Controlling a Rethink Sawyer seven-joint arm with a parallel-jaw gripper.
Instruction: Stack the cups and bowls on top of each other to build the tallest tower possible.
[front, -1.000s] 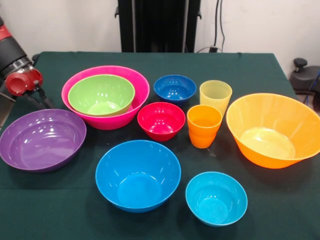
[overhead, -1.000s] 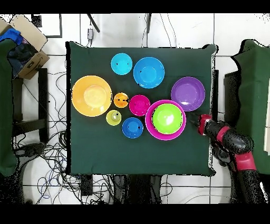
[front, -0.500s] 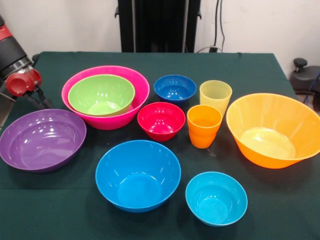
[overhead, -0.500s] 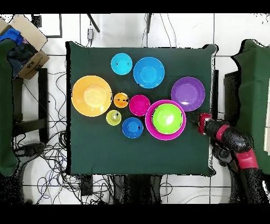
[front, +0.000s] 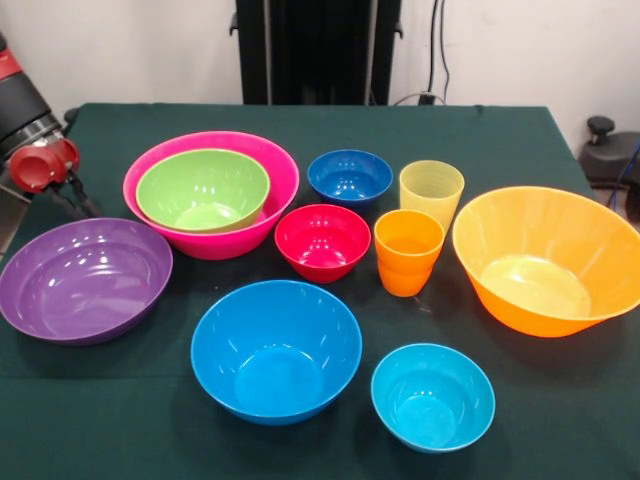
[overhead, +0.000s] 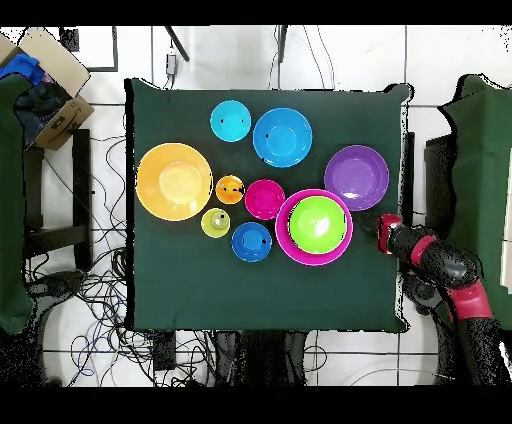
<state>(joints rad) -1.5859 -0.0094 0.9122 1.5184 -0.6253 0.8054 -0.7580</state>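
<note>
The lime green bowl (front: 203, 188) sits nested in the large pink bowl (front: 275, 160), forming the low tower (overhead: 316, 224). The purple bowl (front: 85, 280) stands beside it at the left. In the middle are the small dark blue bowl (front: 349, 177), the red bowl (front: 322, 240), the pale yellow cup (front: 431, 192) and the orange cup (front: 408, 250). At the right is the large orange bowl (front: 545, 260). Near the front are the sky blue bowl (front: 275, 350) and the cyan bowl (front: 432, 395). My gripper (front: 80, 198) (overhead: 379, 225) hangs empty by the table edge, between the pink and purple bowls.
The green cloth (overhead: 180, 290) has a bare strip on the robot's side of the bowls. A cardboard box (overhead: 48, 85) sits off the table, and cables (overhead: 100, 330) lie on the floor. A black chair (front: 612, 150) stands past the right edge.
The arm has barely moved. All the bowls and cups are where they were.
</note>
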